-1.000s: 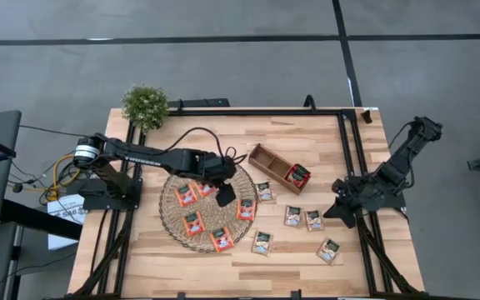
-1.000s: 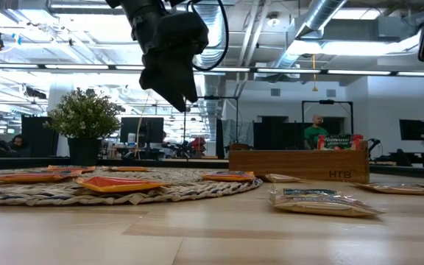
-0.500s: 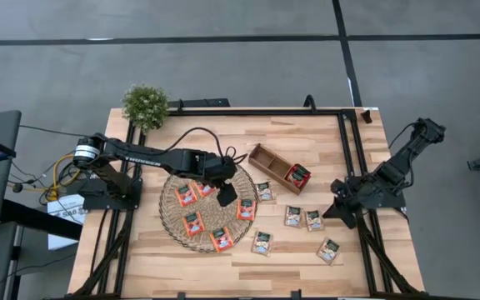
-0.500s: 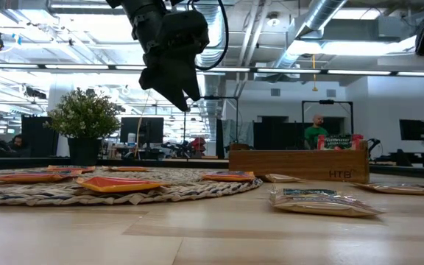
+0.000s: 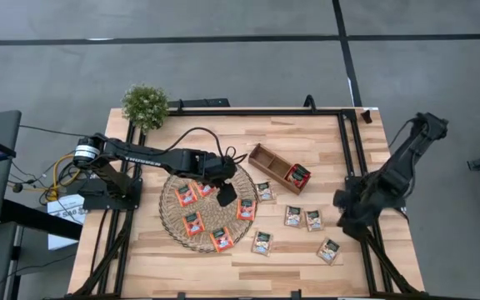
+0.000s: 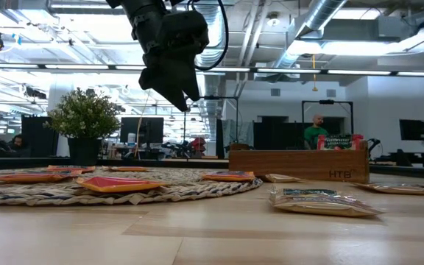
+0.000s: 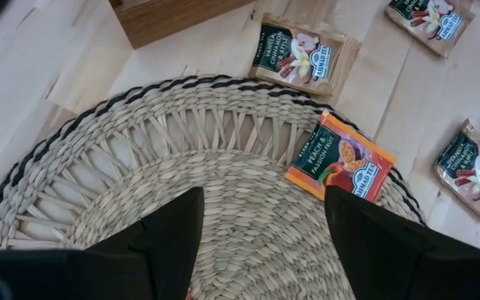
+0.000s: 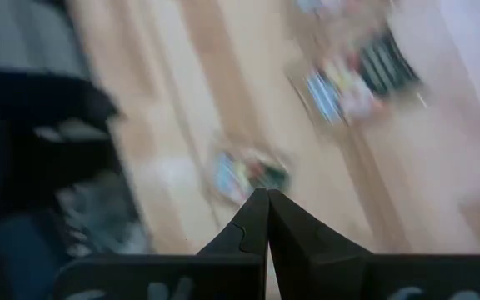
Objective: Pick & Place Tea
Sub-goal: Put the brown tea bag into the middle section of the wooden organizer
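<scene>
Several red-orange tea sachets [image 5: 193, 223] lie flat on the round wicker mat [image 5: 169, 218]. Several green-and-pale sachets [image 5: 293, 217] lie on the bare table to its right. One more sachet [image 5: 298, 176] stands in the brown wooden tray [image 5: 265, 158]. My left gripper [image 5: 226, 197] hangs open above the mat's right part. In the left wrist view its fingers [image 7: 173, 237] straddle bare weave, with an orange sachet [image 7: 340, 158] just beyond them. My right gripper [image 5: 346, 223] is shut and empty at the table's right edge, near the green-and-pale sachets.
A small potted plant [image 5: 145, 105] stands at the far left corner. Black frame rails [image 5: 348, 158] run along the table's right and far sides. The low view shows an office with a person [image 6: 315, 132] far behind the tray.
My right gripper has risen at the table's right edge and tipped more steeply downward, staying shut; its arm still shows at the top right of the low view. The sachets lie where they were.
</scene>
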`<state>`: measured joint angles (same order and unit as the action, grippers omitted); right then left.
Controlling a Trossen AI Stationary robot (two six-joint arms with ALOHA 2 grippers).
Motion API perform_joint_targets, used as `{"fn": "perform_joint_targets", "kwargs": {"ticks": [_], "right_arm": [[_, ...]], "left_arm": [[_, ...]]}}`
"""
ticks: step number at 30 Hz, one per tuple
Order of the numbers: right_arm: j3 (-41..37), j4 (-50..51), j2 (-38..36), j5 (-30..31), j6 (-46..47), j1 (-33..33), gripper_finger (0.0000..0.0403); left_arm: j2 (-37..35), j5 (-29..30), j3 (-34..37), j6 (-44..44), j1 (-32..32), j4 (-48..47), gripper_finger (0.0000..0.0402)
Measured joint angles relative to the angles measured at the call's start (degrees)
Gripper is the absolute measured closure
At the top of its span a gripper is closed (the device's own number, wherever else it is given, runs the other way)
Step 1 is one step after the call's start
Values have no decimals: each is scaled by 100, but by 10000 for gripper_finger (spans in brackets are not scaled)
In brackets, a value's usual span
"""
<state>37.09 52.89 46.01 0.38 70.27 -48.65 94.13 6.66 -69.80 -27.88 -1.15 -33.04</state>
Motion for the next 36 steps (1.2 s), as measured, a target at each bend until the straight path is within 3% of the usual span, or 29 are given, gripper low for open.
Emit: {"fn": "perform_joint_targets", "kwargs": {"ticks": [6, 11, 25, 36], "right_arm": [[56, -3, 940, -303, 632, -607, 403], [56, -479, 1313, -294, 1002, -927, 391], [56, -857, 2264, -36, 1685, -1010, 237], [56, -969, 2949, -21, 1885, -767, 204]], "left_arm": [[0, 0, 0, 17, 0, 0, 161], [0, 0, 0, 62, 0, 2, 161], [0, 0, 0, 149, 0, 11, 161], [0, 0, 0, 175, 0, 11, 161]]}}
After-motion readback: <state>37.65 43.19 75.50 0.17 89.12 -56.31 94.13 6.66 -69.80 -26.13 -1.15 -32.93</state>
